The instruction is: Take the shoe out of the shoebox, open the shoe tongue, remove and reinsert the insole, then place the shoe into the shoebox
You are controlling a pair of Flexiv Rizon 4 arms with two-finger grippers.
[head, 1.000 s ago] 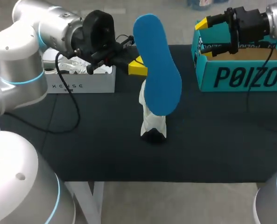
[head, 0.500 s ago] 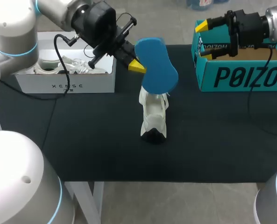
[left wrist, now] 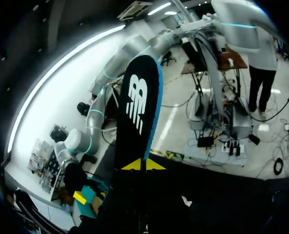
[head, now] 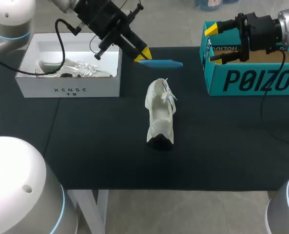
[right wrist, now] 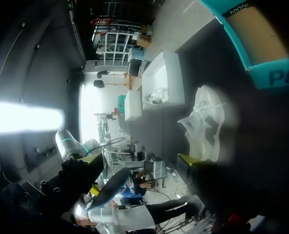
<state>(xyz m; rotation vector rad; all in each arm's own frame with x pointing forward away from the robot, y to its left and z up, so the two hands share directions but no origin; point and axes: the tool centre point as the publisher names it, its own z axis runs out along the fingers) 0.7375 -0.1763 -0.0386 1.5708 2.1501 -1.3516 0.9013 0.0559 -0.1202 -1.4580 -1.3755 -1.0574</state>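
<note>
White box (head: pixel 68 90) at 10 o'clock of table (head: pixel 86 146). L gripper (head: pixel 142 55) clamped on blue insole (head: pixel 162 63), held tilted. Shoe (head: pixel 160 114) mid-table, toe to 6, insole at its 12. Teal shoebox (head: pixel 251 80) at 2 o'clock; R gripper (head: pixel 213 43) spread wide, empty, over its wall.

White laced shoe (head: pixel 160 117) lies on the table near its middle, dark end toward the near edge, outside any box. The insole (head: pixel 160 63) is black on its logo face and blue on the other. It is out of the shoe, tilted in the air beyond it, pinched at one end by the left gripper (head: pixel 143 55). The teal shoebox (head: pixel 251 80) is open at far right, with a brown interior.
</note>
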